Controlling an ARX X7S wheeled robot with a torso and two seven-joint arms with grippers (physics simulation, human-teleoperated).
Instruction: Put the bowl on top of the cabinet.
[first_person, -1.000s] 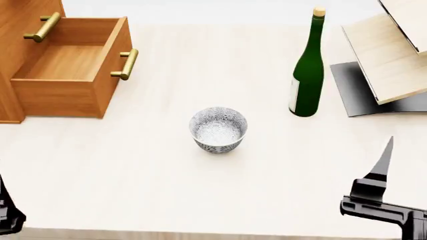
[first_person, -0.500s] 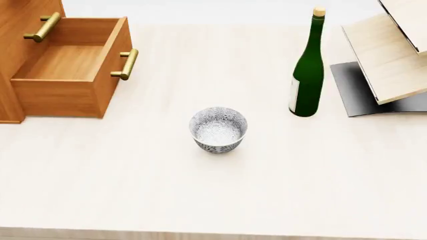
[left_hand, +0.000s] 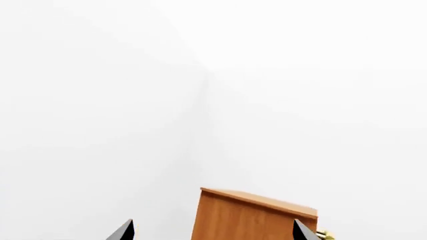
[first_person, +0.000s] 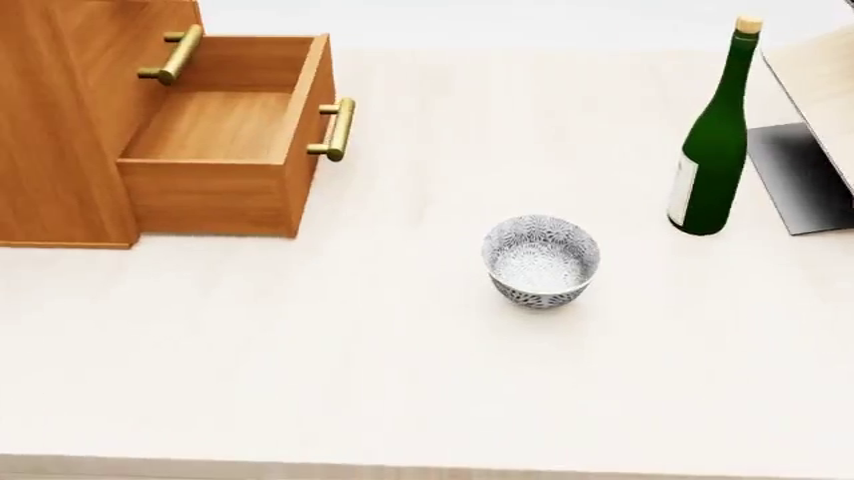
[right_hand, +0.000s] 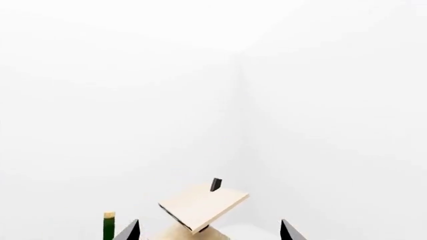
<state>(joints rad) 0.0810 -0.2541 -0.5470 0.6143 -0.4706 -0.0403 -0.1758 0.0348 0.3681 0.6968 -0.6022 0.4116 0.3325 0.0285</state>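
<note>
Rightward in the head view shifted the round floral bowl (first_person: 541, 262); both grippers' (left_hand: 212, 231) (right_hand: 209, 231) fingers were spread, empty.

pale table (first_person: 334, 400), bowl (first_person: 541, 262), cabinet (first_person: 80, 130) (drawer open), bottle (first_person: 707, 150)

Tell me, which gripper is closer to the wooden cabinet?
Left, probably. The left gripper faces the cabinet, whose top shows just ahead of its open tips. The right gripper faces the slanted boards and green bottle instead; no cabinet in its view.
</note>
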